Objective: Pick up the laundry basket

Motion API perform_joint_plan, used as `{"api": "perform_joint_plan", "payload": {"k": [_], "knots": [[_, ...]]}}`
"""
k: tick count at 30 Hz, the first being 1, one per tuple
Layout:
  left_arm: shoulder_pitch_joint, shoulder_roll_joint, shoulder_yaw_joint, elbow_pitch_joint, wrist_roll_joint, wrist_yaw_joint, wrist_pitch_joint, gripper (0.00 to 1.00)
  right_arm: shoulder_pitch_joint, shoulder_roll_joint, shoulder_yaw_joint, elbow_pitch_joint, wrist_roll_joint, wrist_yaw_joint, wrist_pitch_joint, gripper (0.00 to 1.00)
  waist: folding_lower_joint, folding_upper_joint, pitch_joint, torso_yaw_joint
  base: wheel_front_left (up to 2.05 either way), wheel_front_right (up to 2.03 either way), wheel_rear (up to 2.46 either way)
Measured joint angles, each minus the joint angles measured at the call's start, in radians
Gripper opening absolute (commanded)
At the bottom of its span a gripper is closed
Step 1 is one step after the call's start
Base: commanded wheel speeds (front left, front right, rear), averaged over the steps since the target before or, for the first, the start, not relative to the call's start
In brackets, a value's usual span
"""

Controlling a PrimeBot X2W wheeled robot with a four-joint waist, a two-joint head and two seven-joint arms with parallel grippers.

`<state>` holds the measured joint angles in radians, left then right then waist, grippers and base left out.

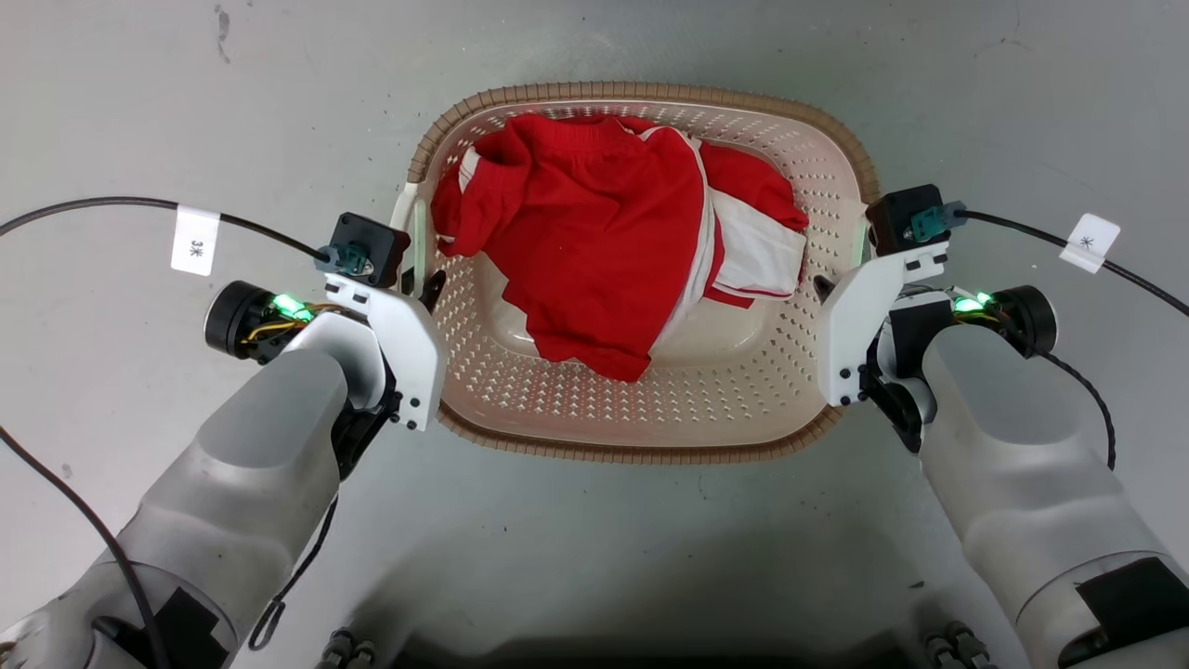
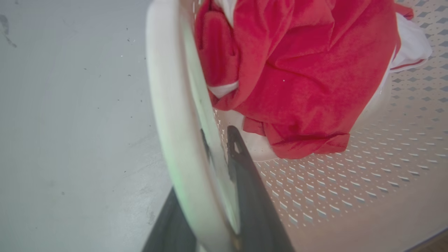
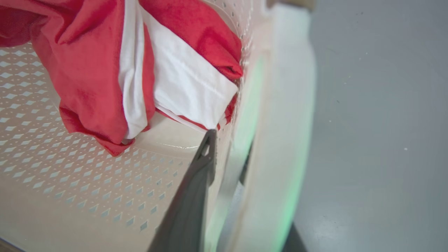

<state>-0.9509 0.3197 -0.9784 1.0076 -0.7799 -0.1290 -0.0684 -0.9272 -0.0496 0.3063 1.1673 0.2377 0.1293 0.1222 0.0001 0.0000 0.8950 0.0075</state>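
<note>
currently the laundry basket (image 1: 576,400) sits on the grey floor (image 1: 186,93) straight ahead of the robot, with red-and-white clothes (image 1: 604,251) heaped toward its far rim. left claw (image 1: 429,281) pinches the left white handle (image 2: 175,122), one finger inside the perforated wall and one outside. right claw (image 1: 825,283) holds the right handle (image 3: 280,122) the same way. judgement: mirrored grips at mid-length should keep the load level for a two-arm lift. cannot tell whether the base has left the floor.

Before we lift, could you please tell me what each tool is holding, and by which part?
Both hold the laundry basket: the left tool clamps its white left side handle, the right tool its white right side handle.
</note>
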Motion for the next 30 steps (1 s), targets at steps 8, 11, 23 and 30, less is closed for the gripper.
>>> {"api": "perform_joint_plan", "payload": {"k": [8,11,23,30], "knots": [[0.001,0.011,-0.073,-0.007,-0.111,0.0,0.01,0.0,-0.017,0.003,0.012,0.063,-0.027,0.0,0.015,0.0,0.0,0.0,-0.052,-0.002,0.0,0.0,0.0],[0.021,0.018,-0.095,-0.023,-0.171,0.0,0.042,0.0,-0.015,0.003,0.015,0.077,-0.026,0.002,0.059,0.0,0.0,0.0,-0.093,-0.004,0.0,0.0,0.0],[0.142,0.094,-0.215,-0.147,-0.403,0.0,0.258,0.0,0.065,0.007,0.12,0.086,0.037,0.002,0.325,0.0,-0.0001,0.0,-0.344,-0.012,0.0,0.0,0.0],[0.188,0.149,-0.257,-0.214,-0.49,0.0,0.369,0.0,0.116,0.009,0.21,0.031,0.13,0.002,0.495,0.0,-0.0002,0.0,-0.514,-0.015,0.0,0.0,0.0]]}}
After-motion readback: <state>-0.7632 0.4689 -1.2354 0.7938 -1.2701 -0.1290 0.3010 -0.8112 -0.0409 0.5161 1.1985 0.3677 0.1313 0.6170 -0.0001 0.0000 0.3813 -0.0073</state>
